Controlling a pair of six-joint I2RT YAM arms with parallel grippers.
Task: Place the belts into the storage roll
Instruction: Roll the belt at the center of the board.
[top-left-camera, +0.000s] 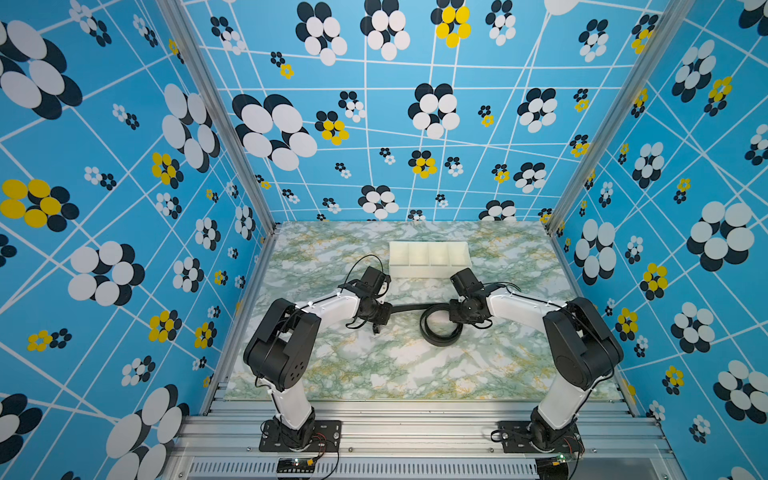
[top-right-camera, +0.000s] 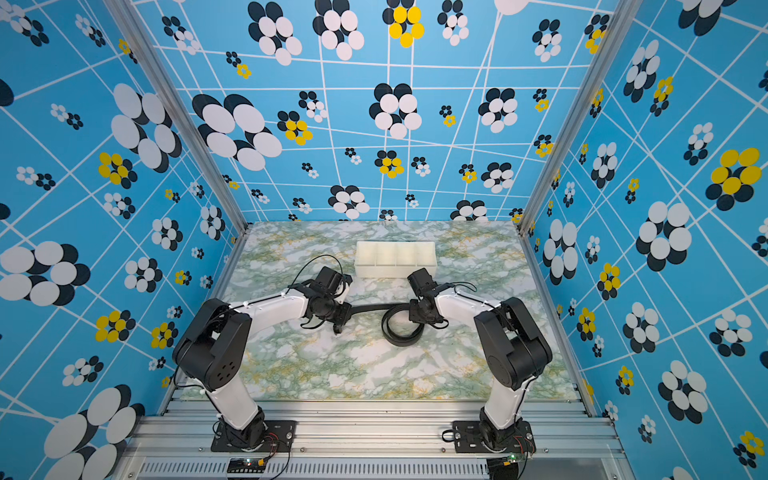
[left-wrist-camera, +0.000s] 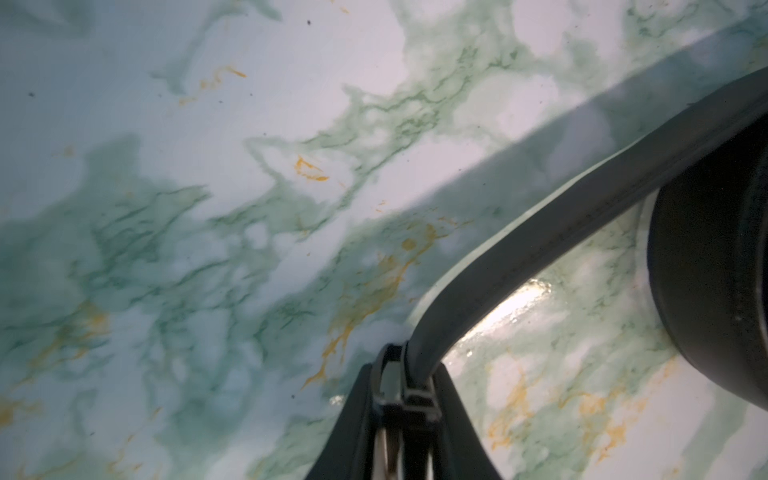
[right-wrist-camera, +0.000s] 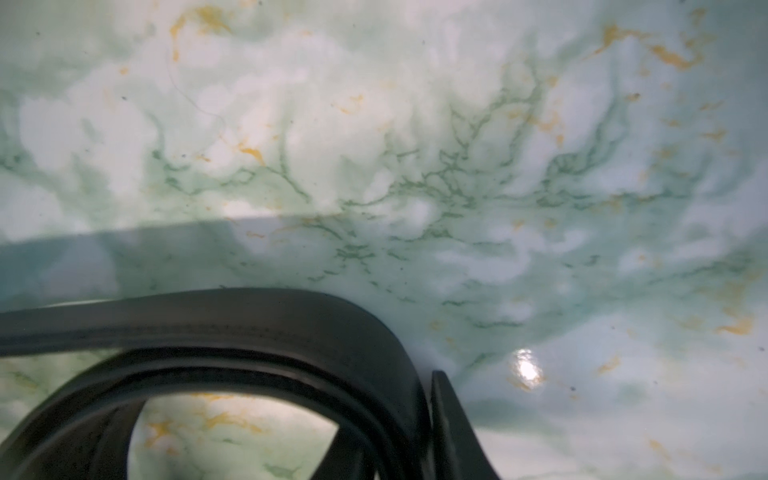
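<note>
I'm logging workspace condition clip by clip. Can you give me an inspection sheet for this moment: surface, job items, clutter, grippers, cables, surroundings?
Surface: green-veined marble tabletop, glossy, no spills seen.
Job's things: black belt partly coiled on the table, with its strap running to the left arm. The white storage tray sits behind it, all four compartments empty.
Clutter: nothing seen.
Grippers: left gripper is shut on the belt's buckle end; right gripper is opening at the coil's wall.
Cables: thin black cables loop at both wrists.
Surroundings: blue flowered walls, aluminium frame.
</note>
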